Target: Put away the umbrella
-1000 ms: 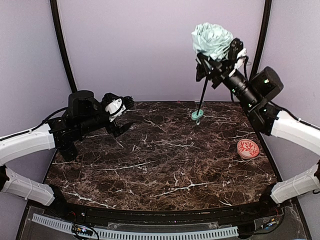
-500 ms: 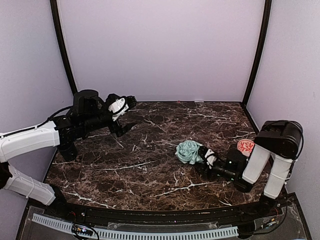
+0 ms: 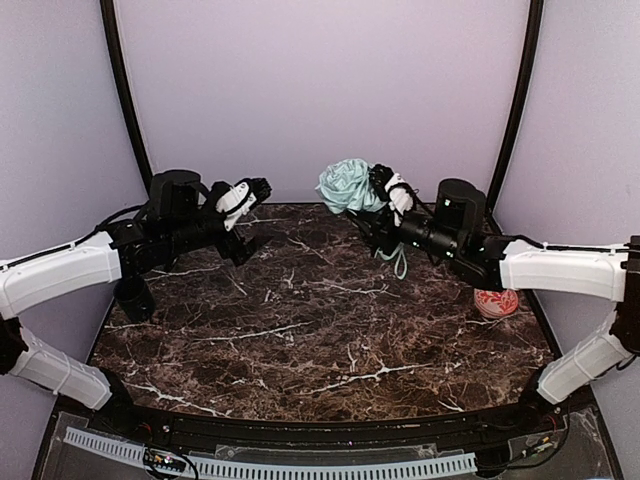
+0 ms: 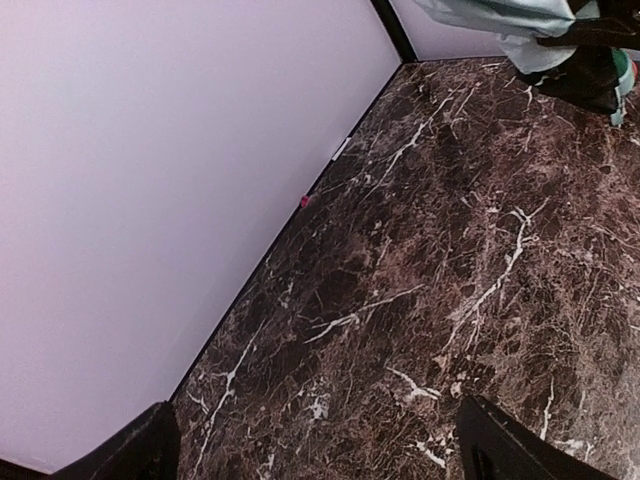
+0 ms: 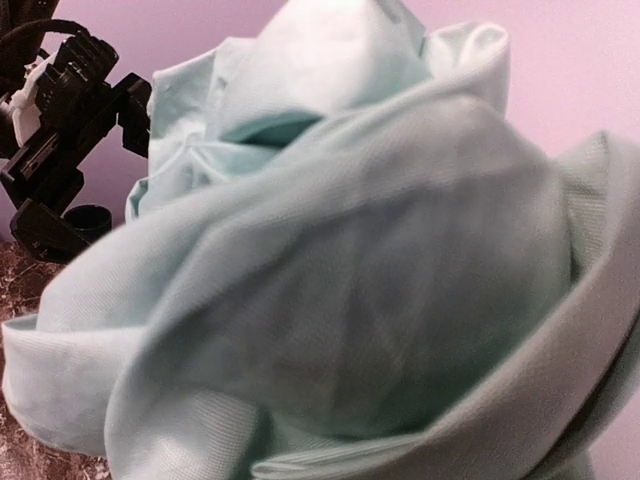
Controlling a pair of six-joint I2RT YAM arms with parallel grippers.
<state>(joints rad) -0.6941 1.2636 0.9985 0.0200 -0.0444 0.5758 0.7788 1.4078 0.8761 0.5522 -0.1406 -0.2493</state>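
Observation:
The umbrella is a bunched ball of pale mint-green fabric, held up above the back middle of the table. Its mint handle and strap hang just above the marble. My right gripper is shut on the umbrella just right of the fabric. In the right wrist view the fabric fills the frame and hides the fingers. My left gripper is open and empty, left of the umbrella and apart from it. Its fingertips show wide apart in the left wrist view, with the fabric at the top right.
A small red patterned dish sits on the marble table near the right edge, under my right forearm. Lilac walls close the back and both sides. The left gripper shows in the right wrist view.
The right arm swung the umbrella from high at the back right, down low just right of the table's centre, then up to the back middle. The left gripper edged slightly right.

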